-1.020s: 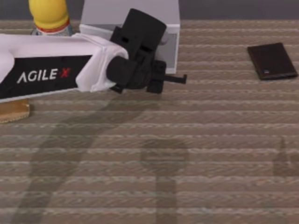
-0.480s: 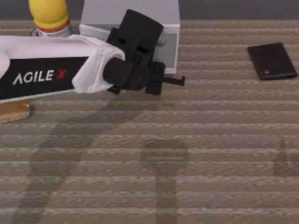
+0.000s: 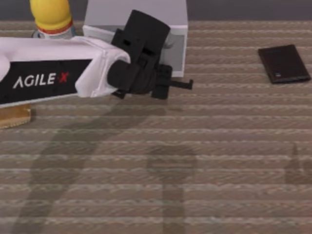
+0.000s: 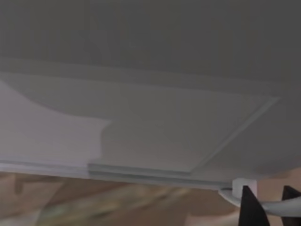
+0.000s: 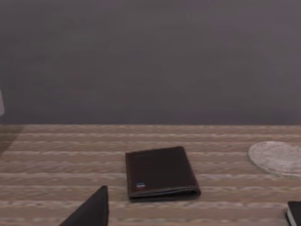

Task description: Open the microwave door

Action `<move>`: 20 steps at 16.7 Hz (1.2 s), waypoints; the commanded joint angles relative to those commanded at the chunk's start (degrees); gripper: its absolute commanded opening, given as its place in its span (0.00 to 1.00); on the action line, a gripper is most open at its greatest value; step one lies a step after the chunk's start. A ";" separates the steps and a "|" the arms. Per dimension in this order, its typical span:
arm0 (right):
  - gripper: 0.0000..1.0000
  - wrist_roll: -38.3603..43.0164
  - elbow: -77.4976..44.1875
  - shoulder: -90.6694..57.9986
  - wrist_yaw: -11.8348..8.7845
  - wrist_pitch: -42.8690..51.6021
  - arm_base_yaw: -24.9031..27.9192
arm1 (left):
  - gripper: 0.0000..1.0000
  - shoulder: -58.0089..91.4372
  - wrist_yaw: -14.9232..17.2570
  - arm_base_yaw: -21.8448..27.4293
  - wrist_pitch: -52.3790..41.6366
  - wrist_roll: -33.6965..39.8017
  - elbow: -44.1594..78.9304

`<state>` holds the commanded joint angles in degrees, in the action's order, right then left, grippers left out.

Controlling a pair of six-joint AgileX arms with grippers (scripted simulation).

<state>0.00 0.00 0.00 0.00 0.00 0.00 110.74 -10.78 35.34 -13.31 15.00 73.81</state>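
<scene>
Far left of the bench (image 3: 219,161): a tan block (image 3: 13,116) at the edge, and a yellow bottle (image 3: 51,17) at the back beside the microwave (image 3: 139,12). Left arm reaches across in front of the microwave, hiding most of the microwave door (image 4: 155,136) from above. Left pincer (image 4: 265,207) sits at the door's lower corner by a white handle piece (fingertips slightly apart, whether they pinch it I cannot tell). Right side: dark wallet (image 3: 283,63) well apart from the microwave, a pale round coaster (image 5: 276,158) near it. Right pincer (image 5: 91,209): one finger visible, state unclear.
</scene>
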 joint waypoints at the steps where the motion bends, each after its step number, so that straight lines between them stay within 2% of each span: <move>1: 1.00 0.00 0.00 0.00 0.00 0.00 0.00 | 0.00 0.00 0.00 0.00 0.00 0.00 0.00; 10: 1.00 0.00 0.00 0.00 0.00 0.00 0.00 | 0.00 0.00 0.00 0.00 0.00 0.00 0.00; 20: 1.00 0.00 0.00 0.00 0.00 0.00 0.00 | 0.00 -1.57 1.98 -0.64 1.09 -2.41 -2.26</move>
<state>0.00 0.00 0.00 0.00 0.00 0.00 109.17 -8.80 34.70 -12.22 12.59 71.54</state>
